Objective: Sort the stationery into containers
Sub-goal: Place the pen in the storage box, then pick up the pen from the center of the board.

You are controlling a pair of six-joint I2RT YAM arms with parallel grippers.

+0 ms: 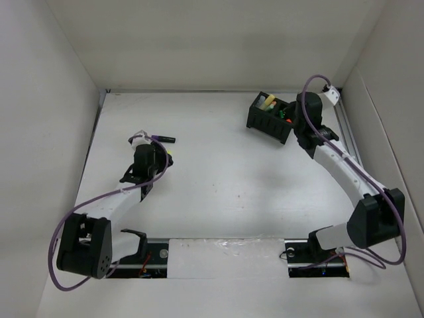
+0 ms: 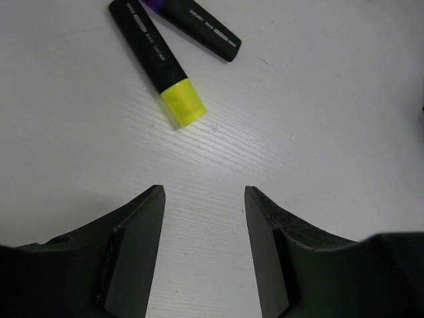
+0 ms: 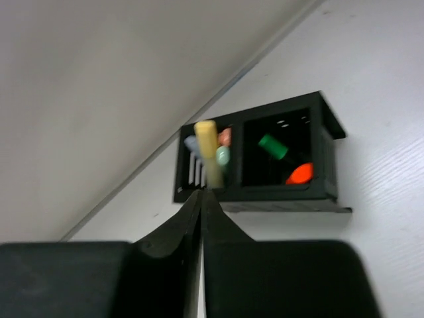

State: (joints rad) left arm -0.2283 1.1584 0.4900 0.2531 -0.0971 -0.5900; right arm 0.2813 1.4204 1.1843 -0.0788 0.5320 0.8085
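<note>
Stationery lies loose on the white table [image 2: 318,119] just ahead of the left gripper [image 2: 202,192]. That gripper's fingers are spread wide, low over the surface, with nothing between them. Nearest its tips is a yellow highlighter [image 2: 159,63]. It has a black body, lies flat, and its yellow cap points back toward the gripper, clear of both fingers. Just past it lies a purple-tipped marker [image 2: 202,28], also black and flat on the table. The two draw close at their far ends, but whether they touch cannot be told.

Farther off, at the far right of the table near the back wall, sits the black organiser box [image 3: 278,197]. The right gripper [image 3: 201,193] is close beside it with its fingers pressed together, and nothing is visibly pinched between them. Just beyond the tips a yellow pen [image 3: 207,142] stands in the box's left compartment, with pinkish and pale green ends next to it. The right compartment holds a green pen [image 3: 273,146] and, lower down, an orange pen [image 3: 299,174].
</note>
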